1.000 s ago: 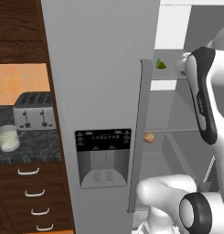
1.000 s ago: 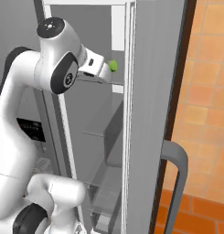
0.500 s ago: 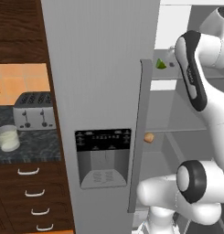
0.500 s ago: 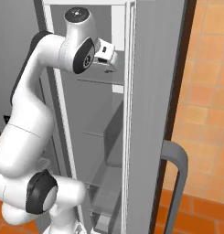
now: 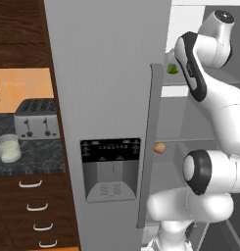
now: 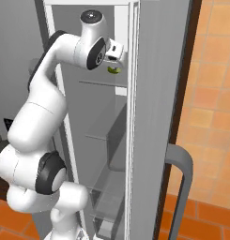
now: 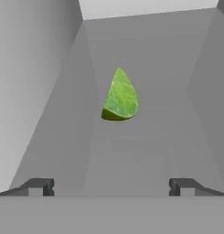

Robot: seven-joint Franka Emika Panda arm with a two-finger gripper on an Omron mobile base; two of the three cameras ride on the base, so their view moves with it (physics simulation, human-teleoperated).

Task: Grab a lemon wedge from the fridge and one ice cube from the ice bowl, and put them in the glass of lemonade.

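The hand (image 7: 111, 186), spread wide and empty, faces the lemon wedge (image 7: 120, 96).

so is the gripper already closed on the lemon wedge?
No: in the hand view the lemon wedge lies apart, ahead of the open gripper.

A: What does the glossy white jointed robot arm (image 5: 217, 112) look like beside the tall light-grey fridge (image 5: 109, 98)?

B: Thick, rounded white shells, smooth as moulded plastic, swelling at each joint. A long black oval panel runs along the link nearest the fridge door edge.

A: And the joints?

B: Pale round caps ringed in black: one low down by the door's lower half, one on the upper link (image 6: 96, 56), and a small grey disc on the topmost cap. Near the fridge's upper shelf sits a small white block with dark square marks.

A: The fingertips (image 7: 36, 186)?

B: Small, dark grey, blocky.
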